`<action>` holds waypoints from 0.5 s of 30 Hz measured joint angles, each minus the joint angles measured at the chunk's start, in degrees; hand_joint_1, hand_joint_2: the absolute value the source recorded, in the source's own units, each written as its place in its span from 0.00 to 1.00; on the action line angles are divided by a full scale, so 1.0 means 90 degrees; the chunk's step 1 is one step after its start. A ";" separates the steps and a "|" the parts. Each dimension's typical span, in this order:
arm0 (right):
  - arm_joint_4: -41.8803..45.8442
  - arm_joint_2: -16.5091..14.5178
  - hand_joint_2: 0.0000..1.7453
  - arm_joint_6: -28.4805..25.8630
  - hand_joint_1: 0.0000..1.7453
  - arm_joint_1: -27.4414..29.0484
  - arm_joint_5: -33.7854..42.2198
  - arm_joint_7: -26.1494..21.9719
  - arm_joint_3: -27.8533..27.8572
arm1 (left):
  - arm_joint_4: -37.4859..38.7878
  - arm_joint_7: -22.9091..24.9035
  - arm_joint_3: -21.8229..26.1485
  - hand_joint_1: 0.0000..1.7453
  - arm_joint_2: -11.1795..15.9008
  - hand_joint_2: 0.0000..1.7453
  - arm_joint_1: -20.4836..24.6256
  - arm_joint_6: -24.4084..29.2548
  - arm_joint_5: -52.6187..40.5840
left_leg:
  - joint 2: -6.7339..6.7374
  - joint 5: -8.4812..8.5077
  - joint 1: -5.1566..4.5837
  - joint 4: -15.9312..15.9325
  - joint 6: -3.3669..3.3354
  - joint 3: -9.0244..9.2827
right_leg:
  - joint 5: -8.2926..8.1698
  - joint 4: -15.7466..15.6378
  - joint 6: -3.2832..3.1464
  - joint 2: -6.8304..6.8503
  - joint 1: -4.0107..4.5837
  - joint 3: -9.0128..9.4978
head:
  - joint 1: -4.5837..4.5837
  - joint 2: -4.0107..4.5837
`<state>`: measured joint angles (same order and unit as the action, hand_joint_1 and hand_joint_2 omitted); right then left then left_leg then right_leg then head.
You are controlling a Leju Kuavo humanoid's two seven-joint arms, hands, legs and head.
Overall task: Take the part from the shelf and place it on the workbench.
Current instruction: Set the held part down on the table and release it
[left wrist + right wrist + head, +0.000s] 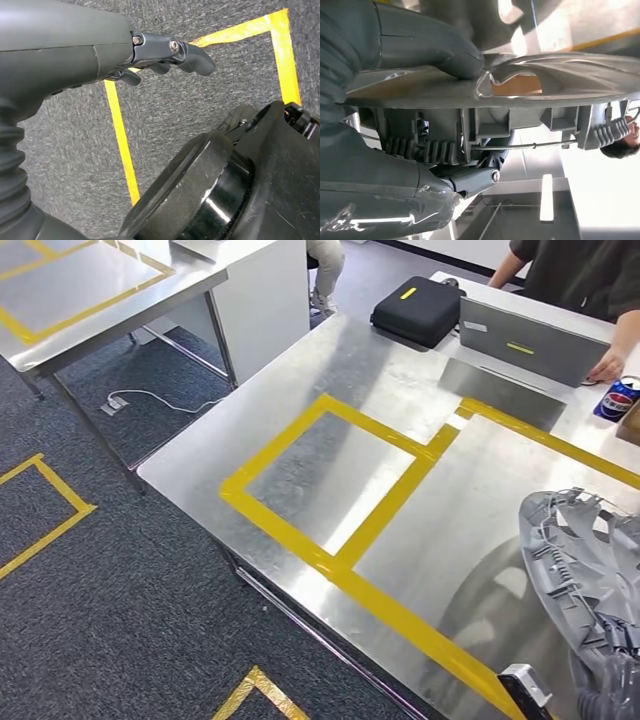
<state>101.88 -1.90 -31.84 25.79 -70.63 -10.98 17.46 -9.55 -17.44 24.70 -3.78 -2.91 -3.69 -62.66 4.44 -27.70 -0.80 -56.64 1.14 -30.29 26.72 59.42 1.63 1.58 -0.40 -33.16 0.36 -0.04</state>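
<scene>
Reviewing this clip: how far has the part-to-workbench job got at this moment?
Done: the part, a grey ribbed wheel cover, is off the shelf and over the workbench. In hand: the right hand grips its rim, thumb on one face, fingers under the other. Left: set it down and let go. The left hand hangs over the carpet holding nothing.

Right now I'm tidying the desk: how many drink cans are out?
1. A blue cola can stands at the far right edge of the head view, beside the person's hand and near the grey laptop. Others may sit beyond the frame.
</scene>
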 joint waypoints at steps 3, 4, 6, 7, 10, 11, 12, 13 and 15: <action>-0.0176 0.0259 1.00 0.0243 1.00 -0.0107 0.0005 0.0164 -0.0072 | 0.0000 -0.0006 -0.0005 0.00 0.0026 1.00 0.0027 -0.0021 -0.0055 | -0.0282 -0.0415 0.0023 -0.0631 0.0089 -0.0286 | -0.0050 -0.0018 -0.0103 -0.0110 -0.0030 -0.0025 | 0.0017 0.0000; -0.0275 0.0373 1.00 0.0350 1.00 -0.0168 0.0016 0.0221 -0.0090 | 0.0000 -0.0016 -0.0010 0.00 0.0033 1.00 0.0044 -0.0038 -0.0071 | -0.0357 -0.0619 0.0025 -0.1050 0.0099 -0.0488 | -0.0058 -0.0018 -0.0124 -0.0141 -0.0030 -0.0038 | 0.0021 0.0000; -0.0536 0.0605 1.00 0.0545 1.00 -0.0293 0.0065 0.0277 -0.0106 | 0.0000 -0.0056 -0.0024 0.00 0.0056 1.00 0.0078 -0.0081 -0.0110 | -0.0409 -0.0811 0.0021 -0.1679 0.0093 -0.0796 | -0.0069 -0.0017 -0.0140 -0.0198 -0.0026 -0.0055 | 0.0016 0.0000; -0.0678 0.0718 1.00 0.0628 1.00 -0.0358 0.0091 0.0285 -0.0108 | 0.0000 -0.0073 -0.0036 0.00 0.0067 1.00 0.0090 -0.0095 -0.0138 | -0.0419 -0.0738 0.0021 -0.1707 0.0083 -0.0804 | -0.0073 -0.0017 -0.0140 -0.0225 -0.0025 -0.0058 | 0.0016 0.0000; -0.1124 0.1051 1.00 0.0790 1.00 -0.0587 0.0115 0.0263 -0.0115 | 0.0000 -0.0087 -0.0090 0.00 0.0098 1.00 0.0103 -0.0110 -0.0248 | -0.0461 -0.0160 0.0046 -0.0716 0.0058 -0.0285 | -0.0099 -0.0008 -0.0099 -0.0317 -0.0020 -0.0066 | 0.0018 0.0000; -0.1251 0.1152 1.00 0.0810 1.00 -0.0656 0.0115 0.0252 -0.0118 | 0.0000 -0.0087 -0.0113 0.00 0.0110 1.00 0.0103 -0.0110 -0.0275 | -0.0481 -0.0054 0.0058 -0.0363 0.0044 -0.0120 | -0.0110 0.0004 -0.0072 -0.0343 -0.0007 -0.0087 | 0.0015 0.0000; -0.1354 0.1241 1.00 0.0820 1.00 -0.0712 0.0115 0.0244 -0.0121 | 0.0000 -0.0086 -0.0134 0.00 0.0122 1.00 0.0097 -0.0110 -0.0293 | -0.0498 -0.0010 0.0069 -0.0131 0.0040 -0.0029 | -0.0114 0.0014 -0.0071 -0.0357 0.0011 -0.0114 | 0.0011 0.0000; -0.1443 0.1317 1.00 0.0824 1.00 -0.0755 0.0115 0.0240 -0.0126 | 0.0000 -0.0081 -0.0150 0.00 0.0132 1.00 0.0084 -0.0112 -0.0303 | -0.0508 -0.0015 0.0073 -0.0028 0.0034 -0.0008 | -0.0117 0.0018 -0.0109 -0.0363 0.0029 -0.0140 | 0.0009 -0.0001; -0.1597 0.1438 1.00 0.0830 1.00 -0.0814 0.0113 0.0235 -0.0142 | 0.0000 -0.0072 -0.0173 0.00 0.0159 1.00 0.0041 -0.0119 -0.0320 | -0.0508 0.0005 0.0076 0.0015 0.0019 -0.0017 | -0.0134 -0.0011 -0.0199 -0.0362 0.0042 -0.0162 | 0.0001 -0.0001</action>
<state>87.50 11.04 -24.37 18.47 -69.61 -8.87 16.18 -9.55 -18.09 23.15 -2.35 -2.55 -4.76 -65.54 -0.13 -27.66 -0.12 -56.50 1.31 -30.44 25.51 59.33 -0.17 -1.68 -0.03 -34.61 0.37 -0.05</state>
